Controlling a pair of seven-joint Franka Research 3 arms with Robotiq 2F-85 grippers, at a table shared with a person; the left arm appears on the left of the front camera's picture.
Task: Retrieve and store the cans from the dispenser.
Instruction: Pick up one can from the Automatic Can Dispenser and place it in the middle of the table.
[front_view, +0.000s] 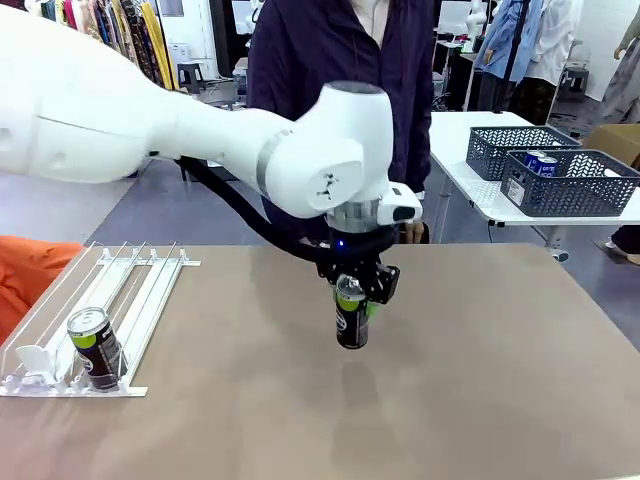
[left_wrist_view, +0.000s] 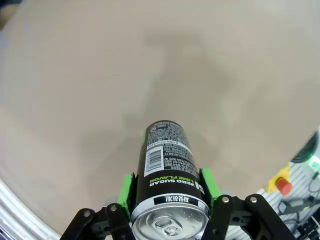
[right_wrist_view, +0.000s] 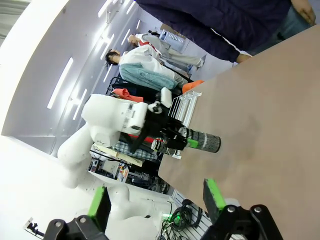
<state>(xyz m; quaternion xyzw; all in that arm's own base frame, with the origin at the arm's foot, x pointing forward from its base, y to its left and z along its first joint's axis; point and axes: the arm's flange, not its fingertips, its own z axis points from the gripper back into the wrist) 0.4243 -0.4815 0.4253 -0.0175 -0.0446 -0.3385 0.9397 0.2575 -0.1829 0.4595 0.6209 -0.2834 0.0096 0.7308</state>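
Note:
My left gripper (front_view: 352, 296) is shut on a dark can (front_view: 351, 318) with a green-yellow band, gripping it near its silver top over the middle of the table. In the left wrist view the same can (left_wrist_view: 167, 170) sits between the green pads (left_wrist_view: 126, 189) and points down at the tabletop. It hangs just above the table or rests on it; I cannot tell which. A second dark can (front_view: 94, 347) stands at the low end of the white dispenser (front_view: 150, 290) at the table's left. My right gripper (right_wrist_view: 156, 200) is open, off the table's side, with nothing between its fingers (right_wrist_view: 214, 198).
A person in a dark top (front_view: 340, 50) stands at the far edge, a hand (front_view: 410, 231) near the table. On a white side table at the back right sit two dark lattice baskets (front_view: 570, 185) with blue cans (front_view: 541, 163) inside. An orange cloth (front_view: 25, 275) lies left.

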